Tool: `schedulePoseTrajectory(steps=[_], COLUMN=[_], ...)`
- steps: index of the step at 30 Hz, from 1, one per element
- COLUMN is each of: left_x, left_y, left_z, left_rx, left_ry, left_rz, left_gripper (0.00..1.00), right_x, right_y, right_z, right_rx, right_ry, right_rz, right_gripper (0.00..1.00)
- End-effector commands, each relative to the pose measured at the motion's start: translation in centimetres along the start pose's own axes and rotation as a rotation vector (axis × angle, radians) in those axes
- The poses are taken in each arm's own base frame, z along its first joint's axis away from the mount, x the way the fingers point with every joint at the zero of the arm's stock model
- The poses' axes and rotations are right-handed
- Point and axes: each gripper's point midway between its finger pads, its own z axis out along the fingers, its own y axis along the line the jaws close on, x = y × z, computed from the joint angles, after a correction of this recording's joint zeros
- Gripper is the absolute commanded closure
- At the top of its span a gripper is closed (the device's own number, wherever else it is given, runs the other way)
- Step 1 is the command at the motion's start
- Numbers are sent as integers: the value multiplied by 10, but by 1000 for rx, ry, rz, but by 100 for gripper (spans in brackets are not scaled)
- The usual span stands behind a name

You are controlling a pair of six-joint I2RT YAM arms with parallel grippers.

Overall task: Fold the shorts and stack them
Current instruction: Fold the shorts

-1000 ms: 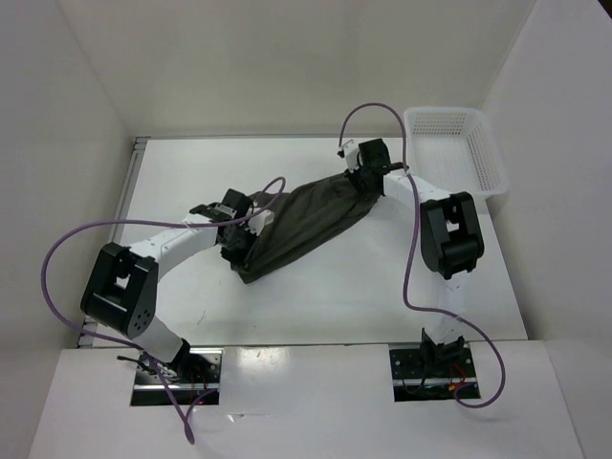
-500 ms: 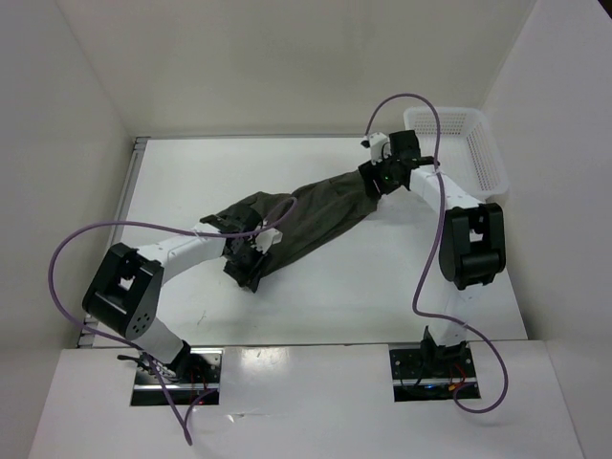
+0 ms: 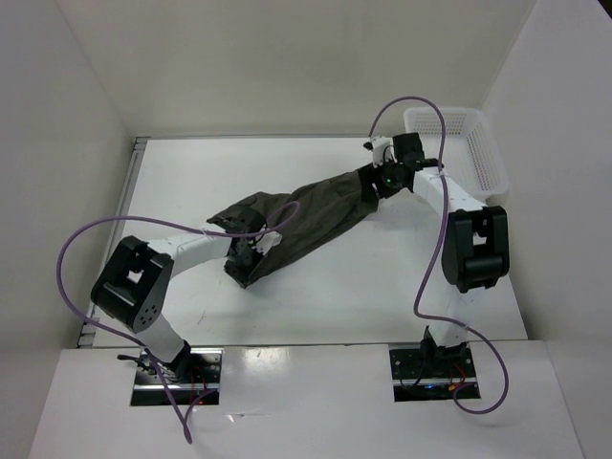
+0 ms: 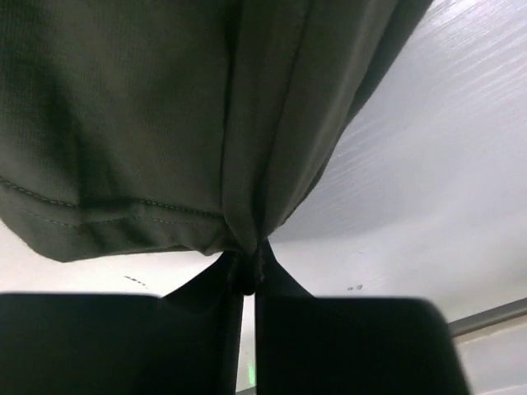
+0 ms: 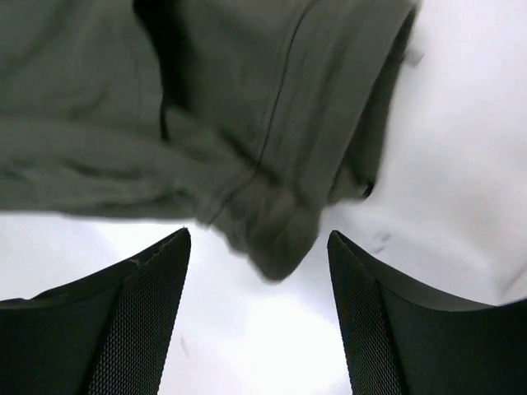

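1. There is one pair of dark olive-green cloth shorts (image 3: 311, 218), one white plastic mesh basket (image 3: 491, 158), two robot arms, two claws and two thin purple cables (image 3: 65, 253).
2. The shorts lie on the white bench (image 3: 335, 296), near the middle of the top picture. The basket sits at the upper right, apart from the shorts.
3. The shorts make one long shape. It slants from the lower left up to the upper right. The lower left end is wider and bunched up, and the upper right end is narrower.
4. The left claw (image 3: 247, 256) is at the lower left end of the shorts. The right claw (image 3: 376, 184) is at the upper right end.
5. The top picture shows the whole shorts, but the claw tips are too small to see well there.
6. The left wrist picture shows the left claw (image 4: 249, 276) up close. Its two fingers are squeezed together on a pinched fold of the shorts (image 4: 165, 123), next to a stitched hem.
7. The right wrist picture shows the right claw (image 5: 259, 233) with its two black fingers (image 5: 140, 317) wide apart. A thick rolled edge of the shorts (image 5: 272, 123) sits just past the fingertips. The fingers are not squeezing it.
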Motion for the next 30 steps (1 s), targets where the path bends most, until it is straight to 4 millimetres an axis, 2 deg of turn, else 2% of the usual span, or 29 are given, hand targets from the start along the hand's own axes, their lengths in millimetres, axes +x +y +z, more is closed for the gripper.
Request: schedulePoseTrajectory(steps=[1, 2, 3, 4, 5, 6, 7, 8, 9, 11, 13, 14, 15, 16, 17, 18, 19, 20, 21, 22, 23, 26, 30], left_x=[3, 1, -1, -5, -3, -6, -13, -17, -22, -37, -54, -54, -59, -59, -59, -48, -49, -38, -37, -33, -30, -28, -48], left_y=[21, 30, 38, 55, 63, 72, 91, 100, 108, 132, 147, 158, 163, 163, 164, 159, 153, 146, 143, 139, 136, 128, 124], left_z=[14, 15, 15, 13, 14, 13, 10, 9, 8, 0, -8, -8, -9, -9, -12, -9, -12, -13, -17, -24, -26, -32, -38], left_rx=[-125, -155, -177, -218, -241, -266, -314, -338, -361, -420, -448, -467, -473, -473, -466, -445, -413, -390, -379, -372, -359, -330, -310], left_ry=[-8, -26, -36, -60, -62, -80, -120, -141, -160, -222, -280, -281, -293, -293, -288, -242, -239, -199, -199, -210, -211, -230, -253], left_rz=[13, -1, -19, -59, -78, -99, -140, -159, -176, -226, -257, -279, -289, -289, -296, -291, -286, -283, -281, -280, -279, -275, -253], left_gripper=[95, 95, 95, 95, 95, 95, 95, 95, 95, 95, 92, 90, 84, 81, 78, 75, 72, 71, 69, 69, 64, 58, 57], right_x=[17, 23, 33, 34, 38, 49, 54, 55, 67, 72, 79, 79, 77, 77, 78, 75, 77, 74, 70, 73, 74, 68, 66], right_y=[17, 19, 22, 24, 24, 32, 36, 39, 43, 42, 36, 34, 32, 32, 31, 32, 32, 39, 43, 48, 54, 56, 59], right_z=[-19, -20, -20, -24, -25, -24, -25, -27, -27, -32, -36, -39, -42, -42, -45, -48, -49, -52, -55, -55, -55, -48, -40], right_rx=[-39, -42, -48, -47, -49, -58, -62, -45, -41, -12, 25, 36, 50, 50, 62, 67, 63, 35, 21, -5, -31, -21, 0], right_ry=[17, 25, 44, 40, 43, 77, 93, 100, 129, 143, 165, 165, 161, 161, 161, 149, 158, 140, 121, 127, 130, 114, 141], right_rz=[2, 5, 12, 0, -24, -52, -88, -174, -205, -252, -253, -280, -283, -283, -285, -288, -285, -276, -278, -272, -291, -315, -419], right_gripper=[27, 29, 39, 49, 61, 78, 83, 87, 89, 90, 90, 90, 88, 84, 77, 72, 60, 56, 51, 35, 32, 30, 30])
